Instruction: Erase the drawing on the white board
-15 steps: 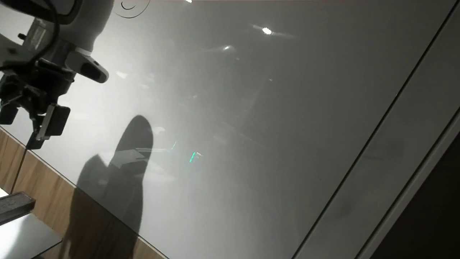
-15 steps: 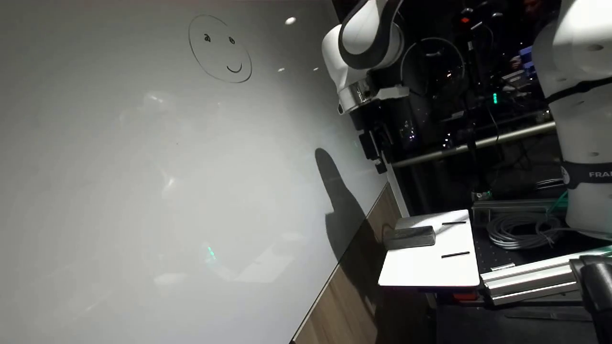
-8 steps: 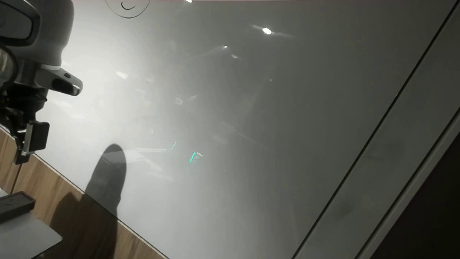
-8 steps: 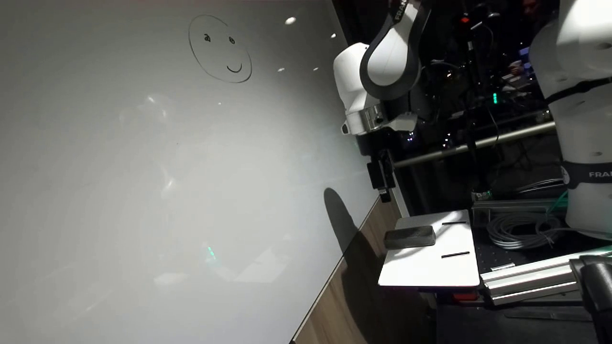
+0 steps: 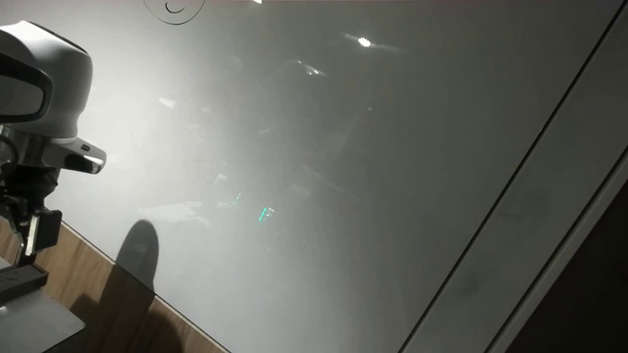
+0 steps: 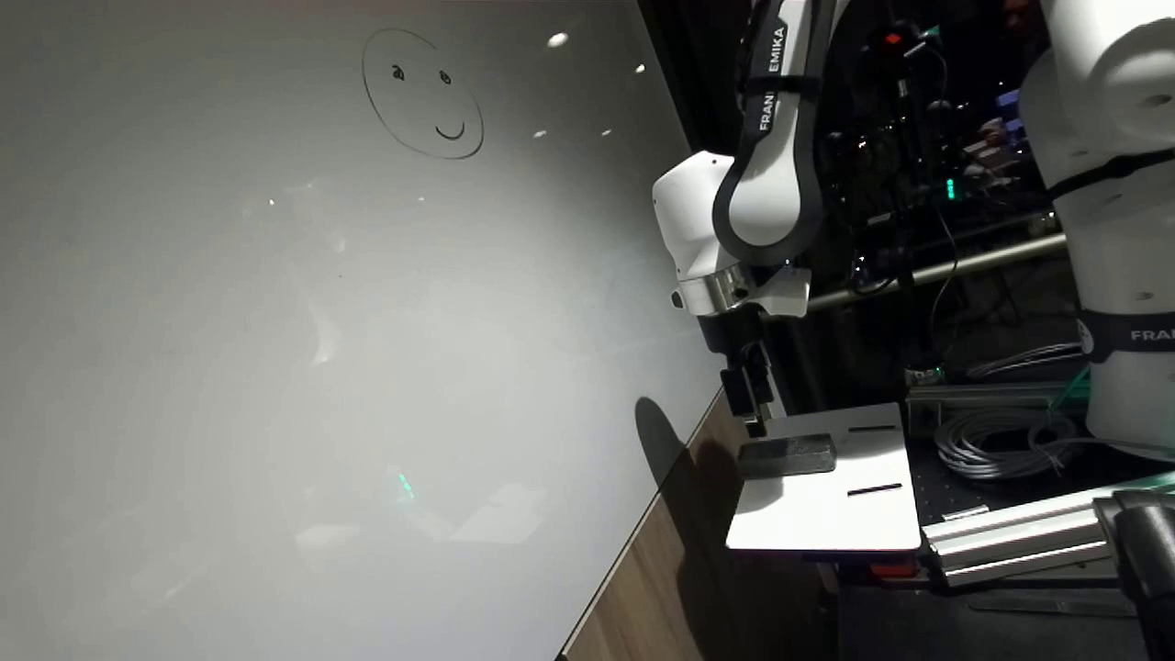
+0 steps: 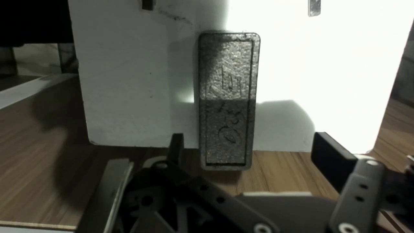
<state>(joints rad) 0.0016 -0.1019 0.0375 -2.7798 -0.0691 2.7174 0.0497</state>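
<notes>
Dark grey and grainy, the long rectangular block eraser (image 7: 228,100) lies flat on the white rectangular table (image 6: 826,519); one end sticks out over the edge facing the glossy white board (image 6: 275,413), well inside both corners. The hand (image 7: 251,147) is wide and holds nothing; in the wrist view its black fingers (image 7: 330,155) appear on both sides of this end, one much nearer. I suppose the eraser is light and not fragile, with a stiff body; its underside, perhaps soft, is hidden. It seems better to centre first, then grip the long sides near the overhanging end, quite firmly. The round smiling drawing (image 6: 422,95) is not yet wiped.
</notes>
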